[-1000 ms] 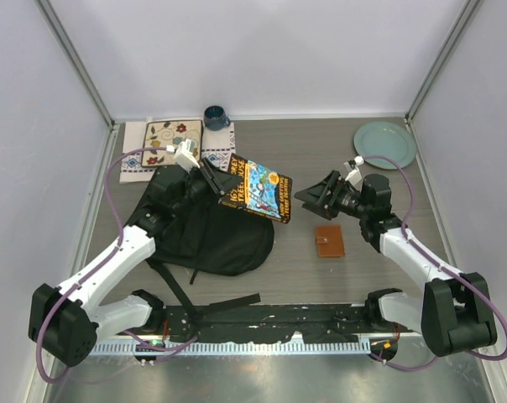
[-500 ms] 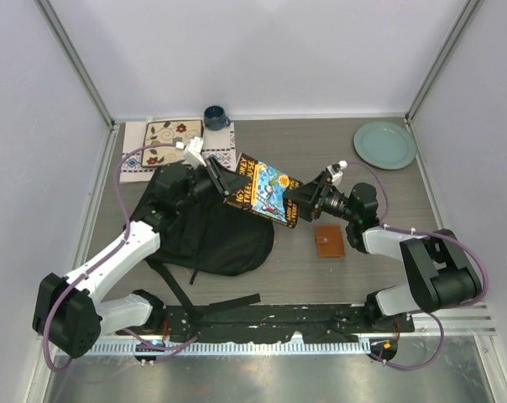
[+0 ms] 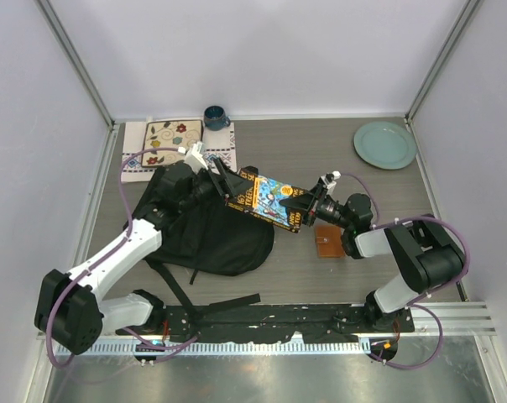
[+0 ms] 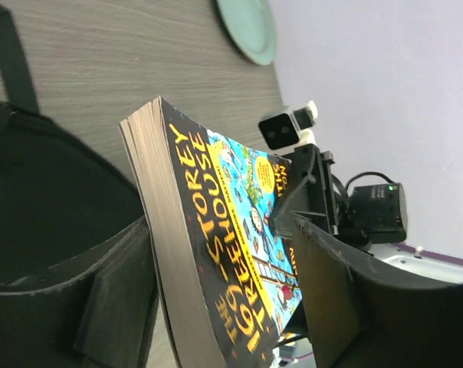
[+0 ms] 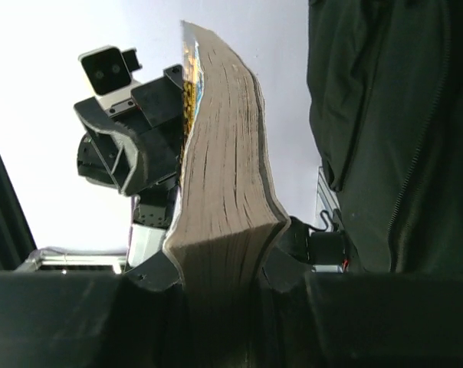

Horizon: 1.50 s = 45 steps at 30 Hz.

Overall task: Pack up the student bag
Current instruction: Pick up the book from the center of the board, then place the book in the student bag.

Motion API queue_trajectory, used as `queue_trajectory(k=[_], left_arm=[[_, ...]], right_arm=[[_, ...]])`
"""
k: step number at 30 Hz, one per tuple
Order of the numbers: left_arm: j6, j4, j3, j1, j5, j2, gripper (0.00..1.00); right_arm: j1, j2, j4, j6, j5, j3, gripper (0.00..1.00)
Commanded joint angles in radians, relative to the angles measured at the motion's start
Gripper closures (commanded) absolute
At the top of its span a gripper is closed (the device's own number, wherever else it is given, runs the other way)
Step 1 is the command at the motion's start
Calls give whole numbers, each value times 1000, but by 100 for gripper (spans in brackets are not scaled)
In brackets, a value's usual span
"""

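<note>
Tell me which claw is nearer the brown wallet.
Right. In the top view the right claw grips the book by the end just up-left of the wallet. The left claw is at the book's far end, by the bag.

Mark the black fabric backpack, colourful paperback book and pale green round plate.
black fabric backpack (image 3: 224, 239), top view, main body.
colourful paperback book (image 3: 266, 197), top view, front cover.
pale green round plate (image 3: 385, 144), top view, centre.

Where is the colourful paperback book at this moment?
In the top view, the colourful paperback book is mid-table, above the surface, between the left gripper and right gripper, by the right edge of the large black fabric backpack.
</note>
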<state>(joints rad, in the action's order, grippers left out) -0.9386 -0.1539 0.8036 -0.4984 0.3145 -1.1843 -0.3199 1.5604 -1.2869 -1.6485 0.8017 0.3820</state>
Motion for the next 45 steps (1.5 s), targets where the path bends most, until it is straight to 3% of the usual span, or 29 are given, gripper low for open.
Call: queue_trajectory(k=[1, 5, 7, 11, 14, 21, 24, 29, 36, 39, 45], left_arm=[[110, 175, 81, -8, -124, 66, 23], [161, 310, 91, -8, -209, 81, 11], [176, 339, 95, -9, -229, 84, 9], [199, 355, 95, -11, -218, 69, 0], [234, 387, 126, -38, -230, 28, 0], [323, 447, 239, -242, -362, -90, 0], [345, 455, 269, -308, -342, -159, 1], [414, 516, 333, -342, -282, -256, 6], [411, 577, 399, -404, -367, -371, 19], [408, 597, 413, -410, -374, -411, 30], [399, 639, 434, -420, -419, -460, 38]], right_arm=[[-4, -74, -255, 40, -78, -35, 99], [-4, -251, 108, 269, -127, -17, 100], [-4, -413, 485, 490, -221, 18, 99], [-4, -624, 1184, 793, -525, 190, 100], [-1, -701, 1404, 874, -732, 257, 99], [1, -830, 1552, 888, -998, 271, 99], [1, -871, 1575, 889, -1058, 274, 99], [1, -902, 1604, 908, -1095, 290, 99], [1, -901, 1608, 900, -1089, 291, 99], [1, -896, 1609, 895, -1073, 290, 99], [1, -887, 1601, 892, -1053, 278, 100]])
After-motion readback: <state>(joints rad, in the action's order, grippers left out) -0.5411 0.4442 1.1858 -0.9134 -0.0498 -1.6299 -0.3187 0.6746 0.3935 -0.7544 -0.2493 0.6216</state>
